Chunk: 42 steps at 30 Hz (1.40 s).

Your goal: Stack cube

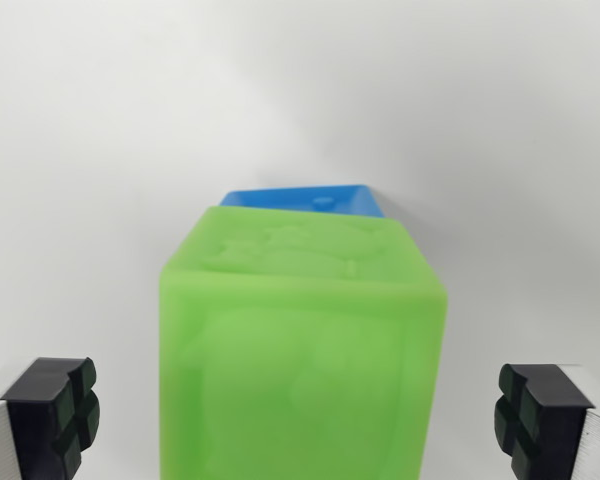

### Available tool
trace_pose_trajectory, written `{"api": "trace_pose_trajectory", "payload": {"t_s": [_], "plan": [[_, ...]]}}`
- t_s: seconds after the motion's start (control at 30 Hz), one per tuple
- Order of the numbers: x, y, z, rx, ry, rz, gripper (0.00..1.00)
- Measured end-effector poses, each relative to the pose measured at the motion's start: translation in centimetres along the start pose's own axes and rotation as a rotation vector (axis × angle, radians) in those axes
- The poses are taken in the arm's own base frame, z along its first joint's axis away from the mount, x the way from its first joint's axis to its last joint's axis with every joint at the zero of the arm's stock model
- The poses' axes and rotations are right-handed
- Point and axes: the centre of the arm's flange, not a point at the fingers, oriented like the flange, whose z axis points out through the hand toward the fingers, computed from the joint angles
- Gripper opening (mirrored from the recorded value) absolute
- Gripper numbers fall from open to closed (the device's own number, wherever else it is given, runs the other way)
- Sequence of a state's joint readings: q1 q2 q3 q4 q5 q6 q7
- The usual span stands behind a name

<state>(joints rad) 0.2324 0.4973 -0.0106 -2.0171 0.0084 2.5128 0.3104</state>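
Observation:
A translucent green cube (300, 350) fills the lower middle of the wrist view, with embossed shapes on its top and front faces. Behind and under it, a thin strip of a blue cube (305, 199) shows at its far top edge; the green cube appears to rest on the blue one. My gripper (300, 415) is open, its black fingertips (55, 410) at the lower left and lower right corners, each clearly apart from the green cube's sides. Nothing is held between them.
A plain white surface (300, 90) lies all around the cubes. No other objects or edges show.

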Motion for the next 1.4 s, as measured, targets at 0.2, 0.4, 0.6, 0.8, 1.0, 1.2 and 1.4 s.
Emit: {"api": "trace_pose_trajectory", "payload": {"t_s": [0.2, 0.4, 0.6, 0.8, 1.0, 1.2, 1.4], "plan": [[0.0, 0.0, -2.0, 0.001, 0.001, 0.0, 1.0], [0.0, 0.0, -4.1, 0.002, 0.001, 0.0, 1.0], [-0.1, 0.0, -6.5, 0.003, 0.002, 0.0, 1.0], [-0.1, 0.0, -8.9, 0.003, 0.001, 0.0, 1.0], [-0.1, 0.0, -11.7, 0.004, 0.003, 0.0, 1.0], [-0.1, 0.0, -14.1, 0.005, 0.002, 0.0, 1.0], [0.0, 0.0, -16.8, 0.005, 0.003, -0.001, 1.0]]}}
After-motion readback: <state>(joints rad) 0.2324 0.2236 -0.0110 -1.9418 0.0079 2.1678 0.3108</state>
